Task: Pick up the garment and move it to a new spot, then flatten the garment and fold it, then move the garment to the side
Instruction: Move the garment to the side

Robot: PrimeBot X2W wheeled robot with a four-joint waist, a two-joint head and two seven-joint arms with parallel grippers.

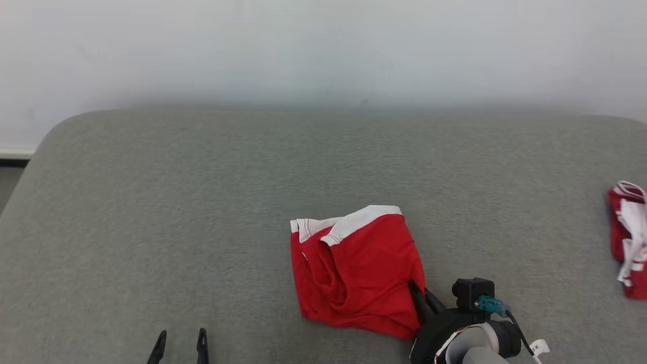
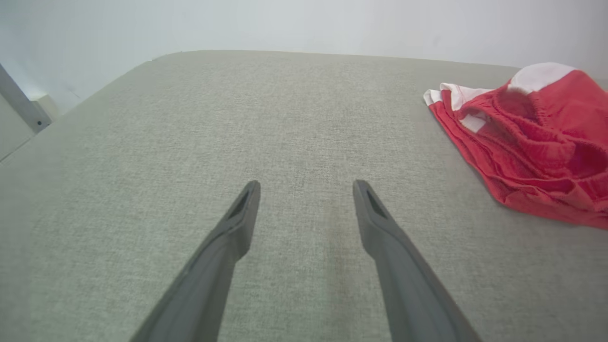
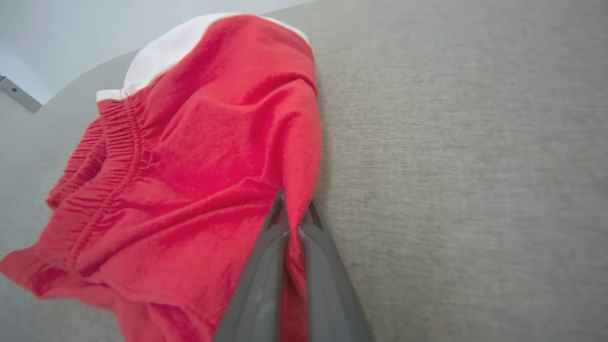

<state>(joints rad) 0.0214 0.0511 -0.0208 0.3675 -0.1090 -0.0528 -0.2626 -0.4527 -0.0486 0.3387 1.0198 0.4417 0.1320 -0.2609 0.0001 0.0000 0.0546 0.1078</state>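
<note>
Pinching the garment (image 1: pixel 354 268) by its right-hand edge, your right gripper (image 1: pixel 420 296) is clamped on red cloth sprawling up-left from it on the surface (image 1: pixel 151 202), while your left gripper (image 1: pixel 179 339), spread wide, sits well apart leftward.

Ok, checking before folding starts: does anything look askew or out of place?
The red garment lies crumpled, not flat, pinched at its edge by the right gripper. Another red-and-white bundle sits at the far right.

Red garment (image 1: pixel 356 273) with white edging, grey flecked surface (image 1: pixel 151 227), red-and-white cloth (image 1: pixel 628 237), pale wall (image 1: pixel 323 50)
</note>
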